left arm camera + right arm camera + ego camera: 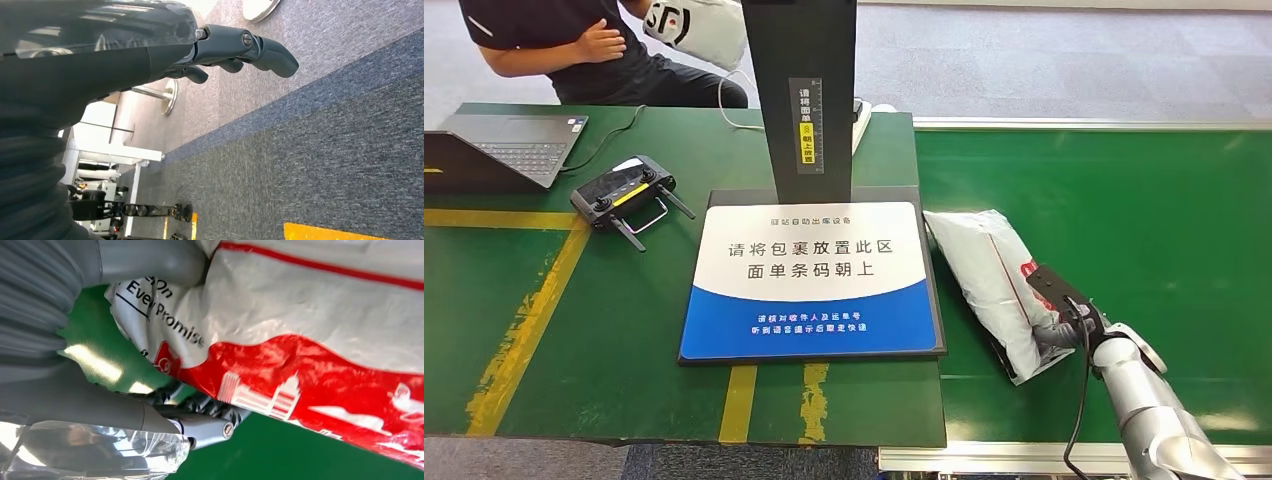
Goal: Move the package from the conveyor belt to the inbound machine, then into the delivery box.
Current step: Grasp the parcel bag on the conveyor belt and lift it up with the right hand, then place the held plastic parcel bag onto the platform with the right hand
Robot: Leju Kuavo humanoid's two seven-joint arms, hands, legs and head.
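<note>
Green conveyor belt (pixel 1144 200), white package (pixel 994 280) lying beside the inbound machine (pixel 814 270), right robot hand (pixel 1064 325) gripping its near end

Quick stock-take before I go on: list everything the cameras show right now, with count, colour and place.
packages: two, one white plastic mailer with red print, on the green conveyor belt, right of the placement board, and one held by the person.
placement board: one, white and blue with Chinese text, on the inbound machine's black base.
scanner column: one, black, upright behind the board.
remote controller: one, black with a yellow stripe, on the green table left of the board.
laptop: one, grey, open at the table's far left.
person: one, dark clothing, sitting behind the table.
left hand: dark fingers, holding nothing, hanging over grey carpet.
right hand: grips the package's near end.
</note>
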